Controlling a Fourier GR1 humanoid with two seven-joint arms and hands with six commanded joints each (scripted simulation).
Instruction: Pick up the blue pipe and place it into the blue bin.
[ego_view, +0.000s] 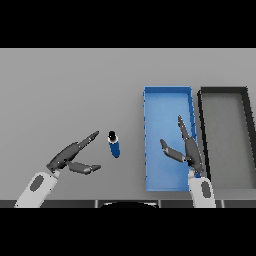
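The blue pipe (114, 145) is standing on the grey table (65, 90), a short, stubby cylinder with a dark blue body and a black cap or opening at its upper end (which of the two cannot be told). It is leaning slightly, its black end pointing toward the far side of the table. It is sitting between the two hands, to the left of the blue bin (168, 95) and apart from it.

The left hand (72, 155) is reaching in from the lower left with its fingers straight and its thumb spread below them, holding nothing; its fingertips are lying near the pipe but not touching it. The right hand (186, 148) is hovering over the near right part of the blue bin, fingers extended and thumb splayed out to the left, also holding nothing.

The bin is a long, shallow blue tray. Just beside it on the right a black bin (223, 91) of similar shape is lying.
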